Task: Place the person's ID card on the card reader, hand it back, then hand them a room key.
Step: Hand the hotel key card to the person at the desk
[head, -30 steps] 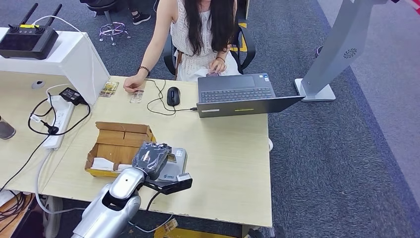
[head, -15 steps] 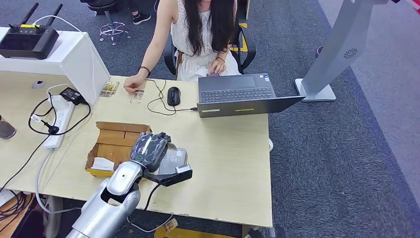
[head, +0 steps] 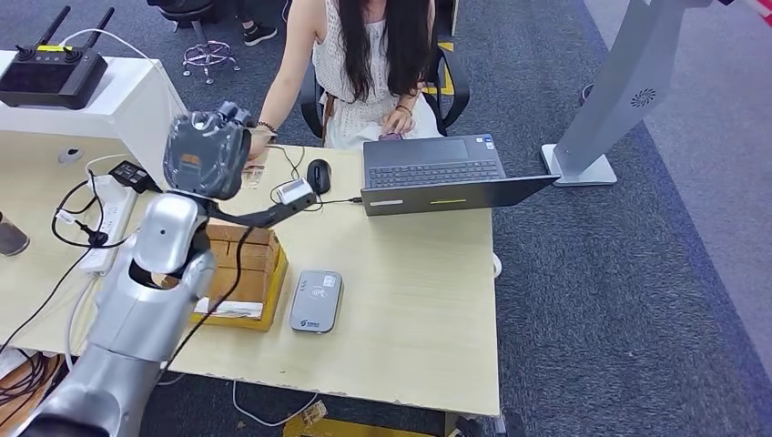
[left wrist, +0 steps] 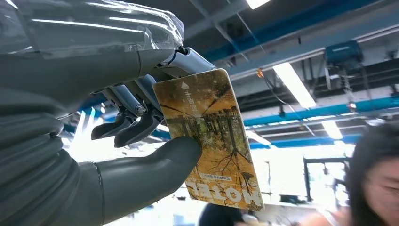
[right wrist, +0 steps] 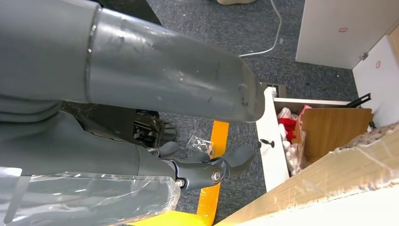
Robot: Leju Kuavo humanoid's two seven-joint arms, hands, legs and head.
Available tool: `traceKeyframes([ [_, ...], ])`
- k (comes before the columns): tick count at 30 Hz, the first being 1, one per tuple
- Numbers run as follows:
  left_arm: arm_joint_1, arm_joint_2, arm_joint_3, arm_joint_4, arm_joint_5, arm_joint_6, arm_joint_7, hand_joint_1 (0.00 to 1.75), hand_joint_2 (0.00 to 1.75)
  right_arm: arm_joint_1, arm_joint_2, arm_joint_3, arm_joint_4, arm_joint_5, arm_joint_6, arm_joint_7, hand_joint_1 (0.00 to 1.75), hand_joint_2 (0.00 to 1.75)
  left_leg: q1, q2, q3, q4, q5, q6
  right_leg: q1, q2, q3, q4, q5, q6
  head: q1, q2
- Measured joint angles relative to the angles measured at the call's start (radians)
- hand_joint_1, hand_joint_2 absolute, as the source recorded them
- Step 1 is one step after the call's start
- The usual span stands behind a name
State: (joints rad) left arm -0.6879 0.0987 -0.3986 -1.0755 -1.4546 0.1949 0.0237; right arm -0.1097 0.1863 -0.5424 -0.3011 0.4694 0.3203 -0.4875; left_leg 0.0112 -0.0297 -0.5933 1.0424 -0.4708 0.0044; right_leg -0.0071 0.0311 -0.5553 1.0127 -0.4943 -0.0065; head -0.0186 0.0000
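Left robot hand (head: 207, 150): raised high over the counter's far-left part, at about 10 o'clock in the head view, reaching toward the seated person. In the left wrist view the left robot hand (left wrist: 117, 141) is pinching the room key between the thick thumb and the darker fingers (left wrist: 129, 127), which are curling behind the card.

Room key (left wrist: 209, 141): a card printed with yellow autumn trees and the word HOTEL, held edge-gripped and tilted, with ceiling lights behind it; part of the person's head is showing near it at about 4 o'clock in that turned view.

Right robot hand (right wrist: 202, 172): hanging low over grey carpet, fingers loosely apart, nothing in them.

Card reader (head: 317, 300): grey, lying flat on the counter at about 6 o'clock, just beside the cardboard box.

Cardboard box (head: 241, 273): open, partly hidden behind the silver left arm.

Person (head: 369, 55): sitting at the far side at 12 o'clock, one hand resting on the counter just beyond the raised robot hand, the other by the laptop.

Laptop (head: 446, 173): open, at about 1 o'clock, with a black mouse (head: 318, 175) beside it.

Counter (head: 419, 300): pale wood; a power strip (head: 107, 223) with cables is lying at 9 o'clock.
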Motion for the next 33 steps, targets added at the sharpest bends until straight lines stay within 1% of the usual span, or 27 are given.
traceKeyframes([
  [3,-0.094,0.021,0.026,0.082,-0.007,-0.006,-0.012,1.75,1.75,-0.001,-0.002,0.01,0.0,-0.011,0.001,0.003,0.0,0.0,0.0,0.0,0.0,0.0,0.001,0.0,0.0,0.001,-0.001,0.0,0.001,0.0,0.0,0.0],
  [5,-0.133,0.03,0.036,0.125,-0.012,-0.004,-0.015,1.75,1.75,-0.002,-0.003,0.015,0.0,-0.016,0.001,0.004,0.0,0.0,0.0,0.0,0.0,0.0,0.001,0.0,0.0,0.0,-0.001,0.001,0.001,0.0,0.0,0.0],
  [8,-0.161,0.036,0.041,0.173,-0.019,0.002,-0.014,1.75,1.75,-0.003,-0.006,0.023,0.002,-0.02,0.002,0.005,0.0,0.0,0.0,0.0,-0.001,0.0,0.001,0.0,0.0,0.0,-0.001,0.001,0.001,0.0,0.0,0.0],
  [13,-0.175,0.037,0.05,0.219,-0.02,0.01,-0.005,1.75,1.75,-0.003,-0.009,0.027,0.003,-0.021,0.004,0.005,0.0,0.0,0.0,0.0,-0.001,0.0,0.001,0.0,0.0,0.001,-0.002,0.0,0.001,0.0,0.0,0.0],
  [17,-0.176,0.038,0.053,0.242,-0.02,0.013,-0.004,0.0,1.75,-0.004,-0.01,0.029,0.003,-0.021,0.004,0.005,0.0,0.0,0.0,0.0,-0.001,0.0,0.001,0.0,0.0,0.0,-0.002,0.0,0.001,0.0,0.0,0.0],
  [28,-0.169,0.038,0.071,0.267,-0.011,0.048,-0.001,0.0,1.75,-0.004,-0.012,0.033,0.004,-0.029,0.001,0.009,0.0,0.0,0.0,0.0,-0.002,0.0,0.001,0.0,0.0,0.0,-0.002,0.0,0.001,0.0,0.0,0.0],
  [31,-0.148,0.038,0.079,0.255,0.004,0.065,-0.018,0.0,1.75,-0.004,-0.013,0.034,0.004,-0.036,-0.002,0.008,0.0,0.0,0.0,0.0,-0.002,0.0,0.001,0.0,0.0,0.0,-0.002,0.0,0.001,0.0,0.0,0.0],
  [33,-0.118,0.037,0.084,0.227,0.021,0.078,-0.035,0.0,1.75,-0.003,-0.014,0.036,0.004,-0.042,-0.003,0.008,0.0,0.0,0.0,0.001,-0.002,0.0,0.001,0.0,0.0,0.001,-0.002,0.0,0.001,0.0,0.0,0.0],
])
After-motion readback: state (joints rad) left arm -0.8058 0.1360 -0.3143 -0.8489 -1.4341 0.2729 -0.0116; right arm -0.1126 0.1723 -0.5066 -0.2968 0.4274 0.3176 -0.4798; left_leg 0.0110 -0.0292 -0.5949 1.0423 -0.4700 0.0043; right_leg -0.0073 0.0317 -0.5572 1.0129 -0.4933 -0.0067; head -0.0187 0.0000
